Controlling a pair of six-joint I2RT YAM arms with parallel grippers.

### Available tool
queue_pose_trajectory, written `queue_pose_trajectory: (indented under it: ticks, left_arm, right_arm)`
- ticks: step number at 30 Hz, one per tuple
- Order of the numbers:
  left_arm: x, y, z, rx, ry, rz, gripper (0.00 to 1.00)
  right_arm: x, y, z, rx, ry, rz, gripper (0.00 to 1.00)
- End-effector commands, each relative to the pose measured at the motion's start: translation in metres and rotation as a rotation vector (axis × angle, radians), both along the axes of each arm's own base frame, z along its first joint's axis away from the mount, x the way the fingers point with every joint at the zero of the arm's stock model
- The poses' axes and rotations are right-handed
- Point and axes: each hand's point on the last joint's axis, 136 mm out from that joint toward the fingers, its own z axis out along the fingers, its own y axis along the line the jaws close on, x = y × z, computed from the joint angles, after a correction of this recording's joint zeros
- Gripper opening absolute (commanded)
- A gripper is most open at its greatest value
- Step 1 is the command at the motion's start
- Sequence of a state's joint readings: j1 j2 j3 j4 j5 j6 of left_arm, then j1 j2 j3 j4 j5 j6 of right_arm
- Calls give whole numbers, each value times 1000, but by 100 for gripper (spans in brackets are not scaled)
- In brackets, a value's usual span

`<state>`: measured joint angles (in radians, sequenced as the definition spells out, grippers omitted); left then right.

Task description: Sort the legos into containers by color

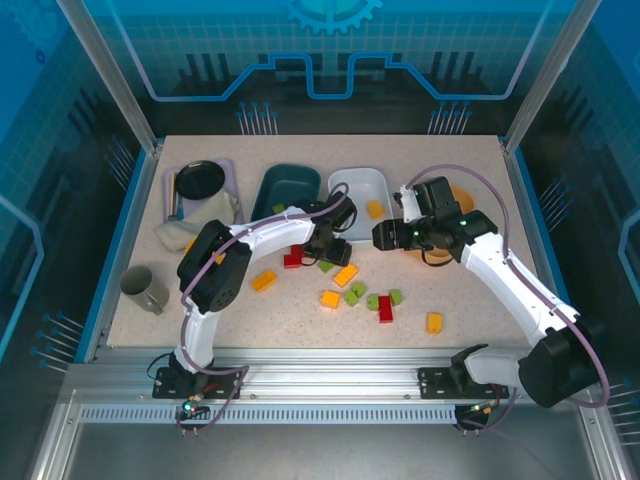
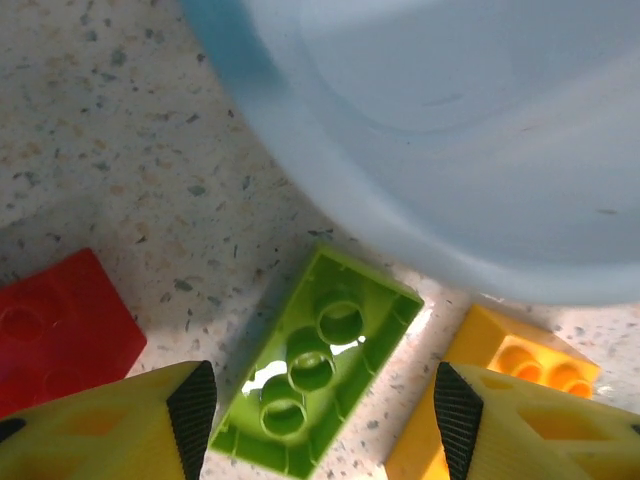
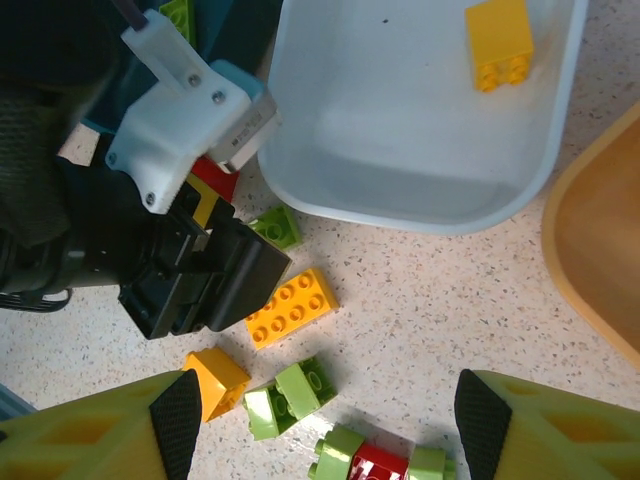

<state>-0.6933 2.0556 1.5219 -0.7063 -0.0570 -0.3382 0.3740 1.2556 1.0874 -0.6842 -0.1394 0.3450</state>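
legos (image 1: pixel 345 275) scattered loose, yellow brick (image 1: pixel 374 209) in white tray (image 1: pixel 355 188), teal tray (image 1: pixel 287 185) beside it

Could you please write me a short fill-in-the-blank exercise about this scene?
The brick inside the white tray is ____.
The lego between the open fingers of the left gripper is ____.
The right gripper is open and holds ____.
Missing words: yellow, green, nothing.

Speckled table (image 1: pixel 470 290) with trays (image 1: pixel 341 184), loose legos (image 1: pixel 345 275), grey cup (image 1: pixel 146 291)
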Motion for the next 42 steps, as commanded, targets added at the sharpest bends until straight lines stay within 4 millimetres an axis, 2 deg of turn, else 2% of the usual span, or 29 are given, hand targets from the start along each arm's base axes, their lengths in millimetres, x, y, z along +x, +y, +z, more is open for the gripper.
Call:
queue_pose_trajectory:
  ticks: [1, 7, 13, 19, 22, 29, 37, 42]
  left_arm:
    - [1, -6, -3, 48, -14, -89, 64]
    - [-1, -1, -20, 97, 4, -97, 61]
    - [-4, 3, -31, 155, -3, -116, 50]
    - [-8, 8, -33, 168, -6, -82, 41]
    - [-11, 15, -37, 192, 2, -62, 42]
    - [-21, 24, -48, 211, 35, -36, 50]
    - [-18, 23, -44, 202, 17, -27, 32]
    - [-17, 29, -22, 201, -21, 5, 31]
  right_arm:
    - [-7, -7, -2, 14, 25, -25, 70]
    - [-7, -8, -2, 23, 34, -38, 70]
    - [-7, -8, -4, 29, 45, -46, 71]
    - [-9, -8, -8, 33, 58, -51, 70]
    - [-9, -7, -9, 37, 61, -51, 70]
    - [-8, -6, -8, 40, 61, -52, 70]
    - [-7, -6, -8, 44, 62, -55, 70]
    - [-7, -6, -6, 46, 55, -58, 70]
